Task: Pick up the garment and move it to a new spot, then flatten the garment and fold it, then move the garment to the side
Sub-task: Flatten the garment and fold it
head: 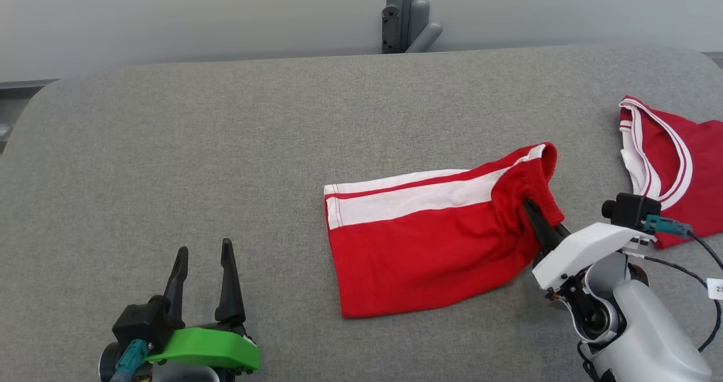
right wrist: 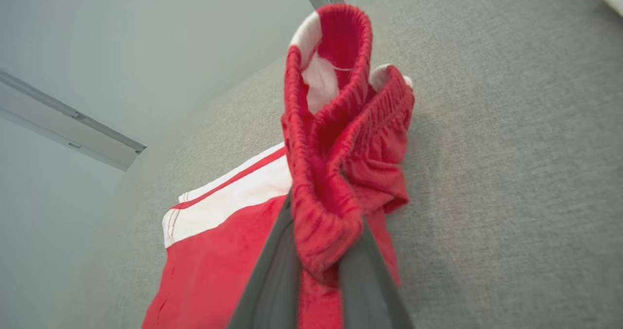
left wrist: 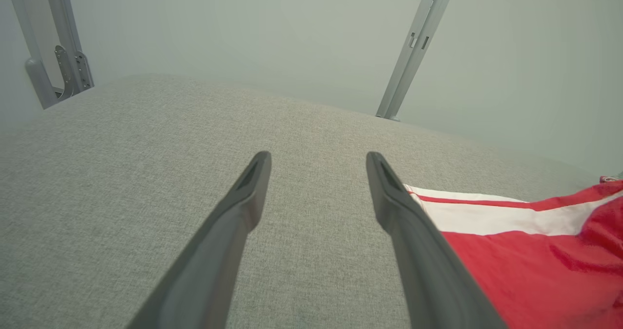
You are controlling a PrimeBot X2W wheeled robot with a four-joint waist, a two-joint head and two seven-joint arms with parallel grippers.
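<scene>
The garment (head: 423,241) is a pair of red shorts with a white side stripe, lying mostly flat on the grey table (head: 226,144). Its waistband end at the right is bunched and lifted. My right gripper (head: 534,212) is shut on that elastic waistband, which stands pinched between the fingers (right wrist: 272,270) in the right wrist view as the garment (right wrist: 336,139). My left gripper (head: 203,255) is open at the lower left, well apart from the cloth. Beside its right finger, the left wrist view catches the striped hem of the garment (left wrist: 525,251).
A second red and white garment (head: 672,161) lies at the table's right edge, just beyond my right wrist. A grey metal post (head: 404,14) stands behind the table's far edge. The left half of the table is bare fabric.
</scene>
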